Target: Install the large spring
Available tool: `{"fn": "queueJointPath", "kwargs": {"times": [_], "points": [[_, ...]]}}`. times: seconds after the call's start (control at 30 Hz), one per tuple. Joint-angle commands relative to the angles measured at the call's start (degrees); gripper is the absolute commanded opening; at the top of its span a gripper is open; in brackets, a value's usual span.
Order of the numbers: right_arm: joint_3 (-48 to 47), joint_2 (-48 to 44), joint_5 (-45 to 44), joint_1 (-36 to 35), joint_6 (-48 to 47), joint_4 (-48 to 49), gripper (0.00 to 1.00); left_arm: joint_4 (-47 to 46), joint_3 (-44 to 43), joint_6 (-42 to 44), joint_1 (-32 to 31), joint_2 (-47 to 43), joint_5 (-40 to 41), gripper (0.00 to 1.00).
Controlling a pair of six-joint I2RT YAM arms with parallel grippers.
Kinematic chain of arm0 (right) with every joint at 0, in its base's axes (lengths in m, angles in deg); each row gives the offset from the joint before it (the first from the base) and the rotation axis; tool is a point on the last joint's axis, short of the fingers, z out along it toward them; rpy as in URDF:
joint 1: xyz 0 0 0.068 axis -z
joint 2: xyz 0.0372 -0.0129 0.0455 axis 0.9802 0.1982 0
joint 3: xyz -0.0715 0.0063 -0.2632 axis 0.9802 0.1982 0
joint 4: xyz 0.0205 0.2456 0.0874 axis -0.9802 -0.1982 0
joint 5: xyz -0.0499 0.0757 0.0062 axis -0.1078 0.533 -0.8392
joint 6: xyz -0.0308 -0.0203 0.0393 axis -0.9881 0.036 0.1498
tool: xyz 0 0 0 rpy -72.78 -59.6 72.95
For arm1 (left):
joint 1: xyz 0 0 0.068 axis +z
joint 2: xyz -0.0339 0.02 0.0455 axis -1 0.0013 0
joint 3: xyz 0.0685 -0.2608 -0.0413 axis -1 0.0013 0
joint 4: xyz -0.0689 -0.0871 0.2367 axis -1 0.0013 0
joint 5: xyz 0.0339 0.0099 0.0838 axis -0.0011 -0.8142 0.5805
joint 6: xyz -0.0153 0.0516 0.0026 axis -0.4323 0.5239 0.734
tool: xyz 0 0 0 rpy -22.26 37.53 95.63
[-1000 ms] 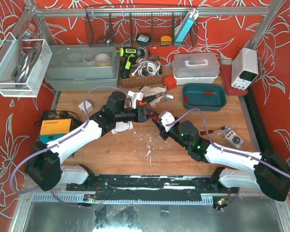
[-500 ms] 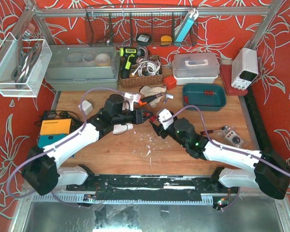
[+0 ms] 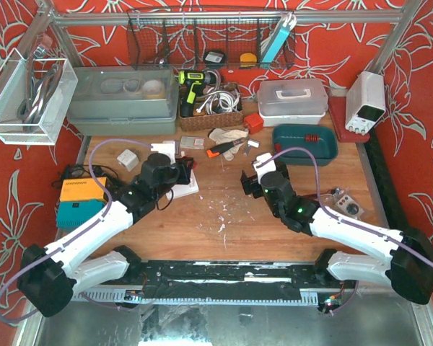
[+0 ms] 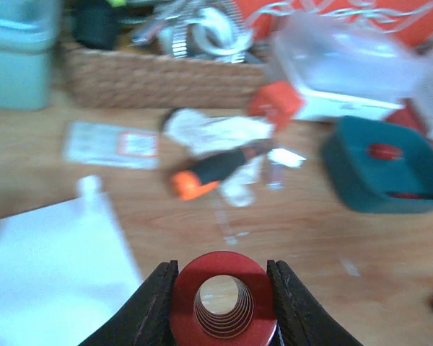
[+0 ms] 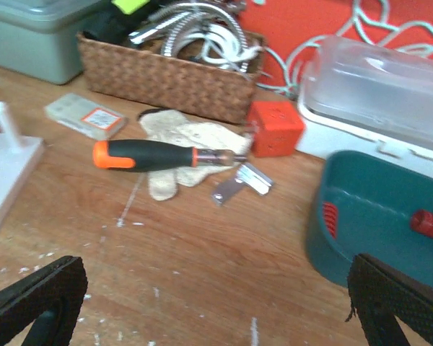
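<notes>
Red and seen end-on, the large spring (image 4: 224, 265) is clamped between the fingers of my left gripper (image 4: 222, 288), and I can see its coils down the bore. In that wrist view a white board (image 4: 50, 267) with a short upright peg lies on the wooden table (image 4: 310, 238) just left of the spring. My right gripper (image 5: 216, 303) is spread wide and empty over the wood. Farther back lie an orange-handled screwdriver (image 5: 155, 155) and a teal tray (image 5: 361, 238).
</notes>
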Motion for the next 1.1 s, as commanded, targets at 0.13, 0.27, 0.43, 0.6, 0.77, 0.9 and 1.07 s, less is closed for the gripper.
{"fn": "queueJointPath", "kwargs": {"times": [0.13, 0.27, 0.43, 0.6, 0.77, 0.9, 1.07], "points": [[2.2, -2.67, -7.35, 4.22, 8.63, -3.34, 0.99, 2.52, 2.56, -5.15, 0.93, 2.31, 28.13, 0.0], [3.11, -2.26, -9.35, 4.64, 10.34, -3.84, 0.99, -1.18, 1.74, -5.41, 2.63, 6.76, 33.04, 0.0], [4.14, -1.73, -10.4, 4.85, 10.69, -2.74, 0.99, -5.08, -2.18, -1.34, 5.44, 14.84, 33.38, 0.0], [4.11, -1.43, -10.96, 5.1, 10.43, -2.9, 0.99, -2.01, -7.56, -0.15, 8.65, 21.7, 32.61, 0.0], [3.98, -1.32, -11.12, 5.11, 10.17, -2.75, 0.99, -1.21, -9.01, 0.12, 10.12, 24.59, 30.69, 0.0], [3.98, -1.1, -11.08, 5.24, 10.0, -2.57, 0.99, -2.48, -8.65, 1.39, 10.56, 25.31, 29.69, 0.0], [3.98, -0.77, -10.47, 5.23, 9.64, -2.13, 0.99, -3.55, -8.31, 2.03, 11.54, 26.05, 28.4, 0.0]]}}
